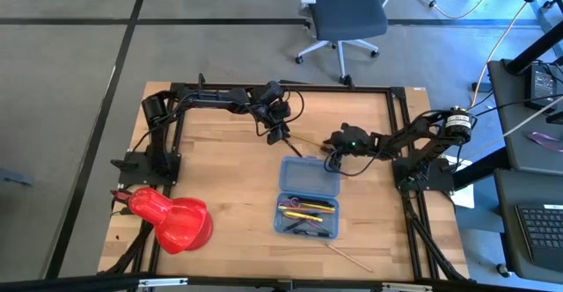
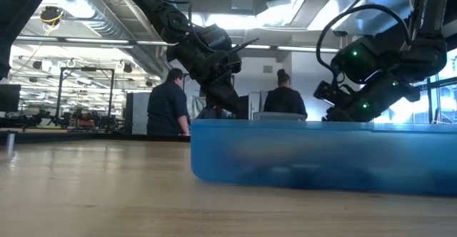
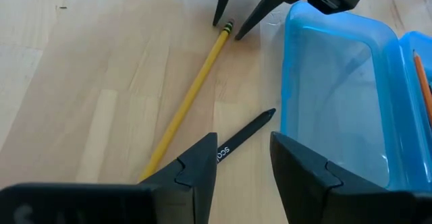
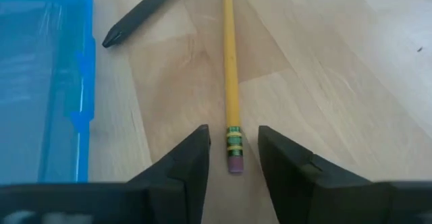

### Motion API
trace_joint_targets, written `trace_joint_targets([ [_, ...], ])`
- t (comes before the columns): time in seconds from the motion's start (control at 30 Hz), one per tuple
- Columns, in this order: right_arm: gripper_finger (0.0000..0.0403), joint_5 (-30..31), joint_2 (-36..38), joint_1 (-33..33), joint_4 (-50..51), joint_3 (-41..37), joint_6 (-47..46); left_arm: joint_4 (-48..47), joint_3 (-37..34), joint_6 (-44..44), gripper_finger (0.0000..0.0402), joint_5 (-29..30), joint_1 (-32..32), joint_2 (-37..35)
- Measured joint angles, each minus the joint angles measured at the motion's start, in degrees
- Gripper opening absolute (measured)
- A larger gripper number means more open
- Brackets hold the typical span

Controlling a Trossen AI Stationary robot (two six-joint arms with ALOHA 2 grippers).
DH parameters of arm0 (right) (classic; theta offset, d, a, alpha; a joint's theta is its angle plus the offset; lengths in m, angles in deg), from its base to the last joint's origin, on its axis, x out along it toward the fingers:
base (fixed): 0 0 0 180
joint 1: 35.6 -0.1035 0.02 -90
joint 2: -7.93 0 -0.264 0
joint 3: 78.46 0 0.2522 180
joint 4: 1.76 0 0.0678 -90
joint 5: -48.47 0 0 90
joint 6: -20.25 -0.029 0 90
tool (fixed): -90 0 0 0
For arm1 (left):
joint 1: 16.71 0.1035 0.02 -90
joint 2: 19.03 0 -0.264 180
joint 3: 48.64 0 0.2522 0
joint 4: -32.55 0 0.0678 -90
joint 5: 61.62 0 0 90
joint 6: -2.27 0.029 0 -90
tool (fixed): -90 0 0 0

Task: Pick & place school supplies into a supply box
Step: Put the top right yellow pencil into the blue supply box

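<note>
Here the right gripper (image 4: 233, 158) stood spread over the eraser end of the yellow pencil (image 4: 230, 69), fingers either side, not yet pinching. The left gripper (image 3: 243, 160), likewise spread, hovered above a black pen (image 3: 244, 134) beside it. Both lay on the desk beyond the supply box (image 1: 308, 176), toward the far edge.

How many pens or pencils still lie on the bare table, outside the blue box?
3: a yellow pencil between the right gripper's fingers, a black pen at the left gripper, and a plain wooden stick near the table's front edge.
</note>
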Motion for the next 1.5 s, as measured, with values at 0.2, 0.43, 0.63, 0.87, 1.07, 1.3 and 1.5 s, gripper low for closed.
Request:
trace_joint_targets([
  [0.2, 0.0092, -0.01, -0.02, -0.01, -0.02, -0.05, 0.28, 0.04, 0.00, -0.04, 0.0130, 0.00, 0.01, 0.00],
  [0.43, 0.0039, 1.83, -0.02, 0.00, -0.15, -0.09, 0.27, 0.06, 0.00, -0.07, 0.0130, 0.01, 0.01, 0.00],
  [0.63, 0.0021, 2.03, -0.08, 0.00, -1.13, -0.32, -0.35, -0.02, 0.00, -0.34, 0.0130, 0.01, 0.01, 0.00],
  [0.87, 0.0023, 1.28, -0.04, 0.09, -1.65, -0.42, -3.15, -0.05, 0.00, -1.01, 0.0130, 0.01, 0.01, -0.03],
  [1.07, 0.0023, 1.00, -0.02, 0.11, -2.49, -0.59, -3.36, -1.91, 0.00, 1.05, 0.0130, -0.12, 0.89, -0.85],
  [1.3, 0.0022, 0.79, 2.53, 0.11, -0.46, -0.85, -4.60, -3.29, -0.04, 3.86, 0.0130, -0.30, 3.62, -0.98],
  [1.5, 0.0021, 0.64, 5.51, 0.11, 1.43, -0.95, -4.69, -2.25, -0.04, 5.77, 0.0130, -6.61, 7.62, -0.98],
])
